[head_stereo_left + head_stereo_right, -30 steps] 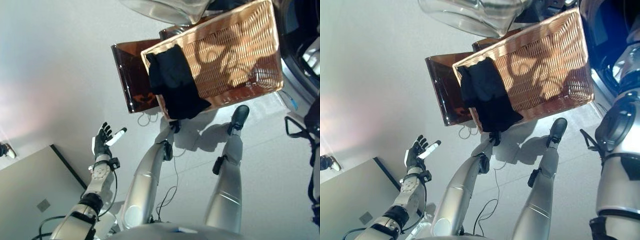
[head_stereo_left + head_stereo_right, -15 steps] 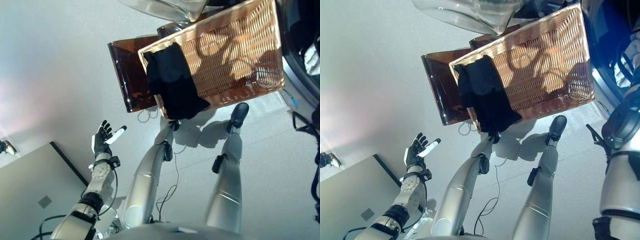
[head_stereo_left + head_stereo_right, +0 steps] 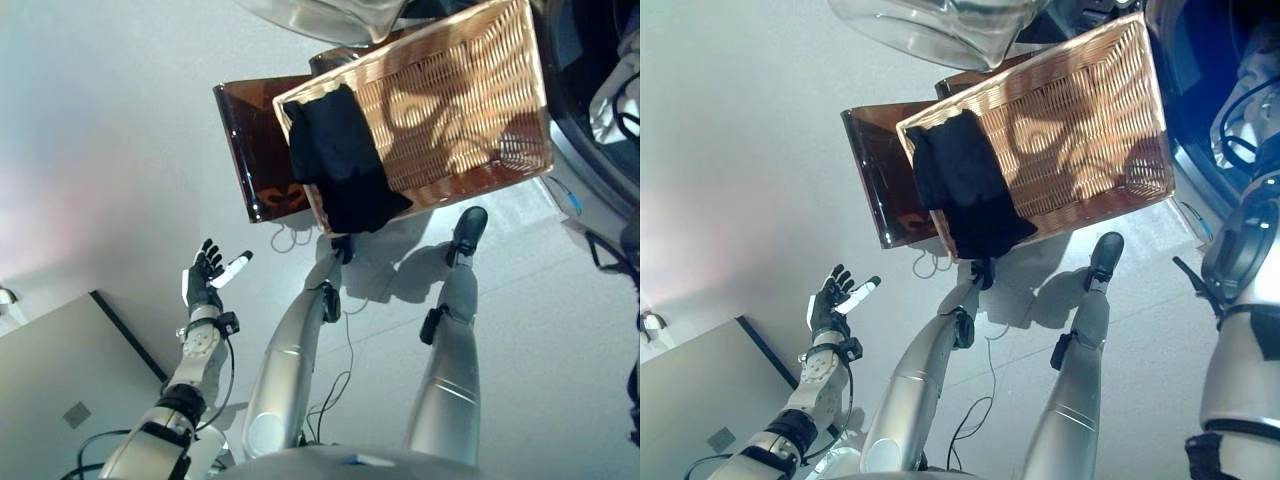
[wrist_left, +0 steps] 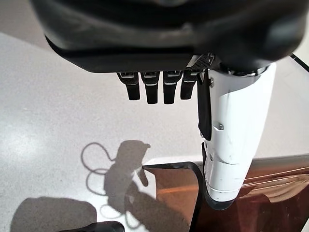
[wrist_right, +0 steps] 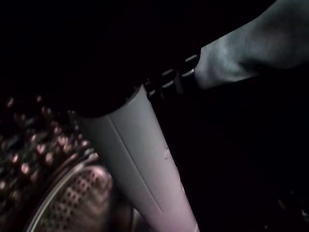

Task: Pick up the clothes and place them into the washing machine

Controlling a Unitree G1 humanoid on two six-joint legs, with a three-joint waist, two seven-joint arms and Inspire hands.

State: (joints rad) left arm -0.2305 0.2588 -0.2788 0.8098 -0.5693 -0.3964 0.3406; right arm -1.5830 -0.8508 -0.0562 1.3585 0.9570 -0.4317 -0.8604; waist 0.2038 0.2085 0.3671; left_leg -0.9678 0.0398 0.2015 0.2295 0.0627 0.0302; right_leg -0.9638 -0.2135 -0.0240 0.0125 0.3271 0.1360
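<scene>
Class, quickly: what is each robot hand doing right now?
Left hand: open, holding nothing.
Right hand: inside the washing machine drum; cannot be told.

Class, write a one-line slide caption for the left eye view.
Black garment draped over the wicker basket rim, left hand open and empty above the floor.

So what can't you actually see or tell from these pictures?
- Right robot hand: its wrist view is nearly black inside the drum; the white thumb and a pale cloth by the dark fingers show, but whether the cloth is held cannot be told.
- Washing machine: cut off by the eye views' right edge.
- Basket: the black garment draped over its rim hides that corner.
- Left robot hand: open, empty, idle.
</scene>
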